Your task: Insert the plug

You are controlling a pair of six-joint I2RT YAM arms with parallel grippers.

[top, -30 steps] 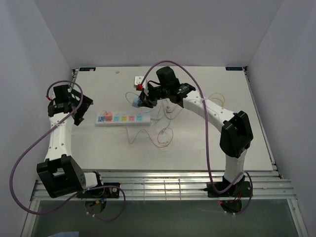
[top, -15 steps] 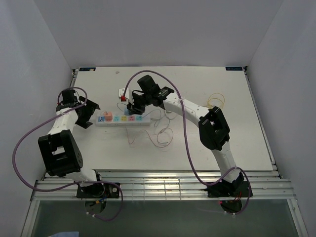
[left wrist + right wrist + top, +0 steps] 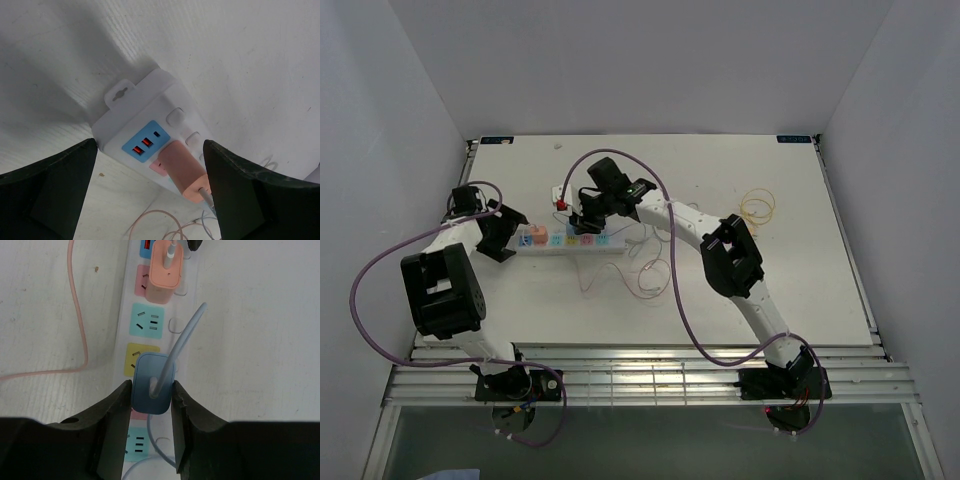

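Note:
The blue plug (image 3: 142, 390) with its pale blue cable (image 3: 185, 335) sits between my right gripper's (image 3: 151, 390) fingers, which are shut on its sides. It hangs over the white power strip (image 3: 195, 305), covering part of the yellow socket (image 3: 132, 352) and the pink one below it; its prongs are hidden. In the top view my right gripper (image 3: 582, 218) is above the middle of the power strip (image 3: 610, 243). My left gripper (image 3: 150, 190) is open, its fingers straddling the strip's left end (image 3: 135, 110) and a peach plug (image 3: 185, 167) seated there.
A small white block (image 3: 560, 188) with a red part is mounted on my right gripper. Thin pink cable loops (image 3: 650, 272) trail in front of the strip. A yellow cable coil (image 3: 757, 207) lies at the right. A free teal socket (image 3: 147, 320) sits between the peach plug (image 3: 166, 270) and the yellow socket.
My right arm has carried the blue plug left and forward, from behind the strip to above its sockets. My left arm has swung in to the strip's left end.

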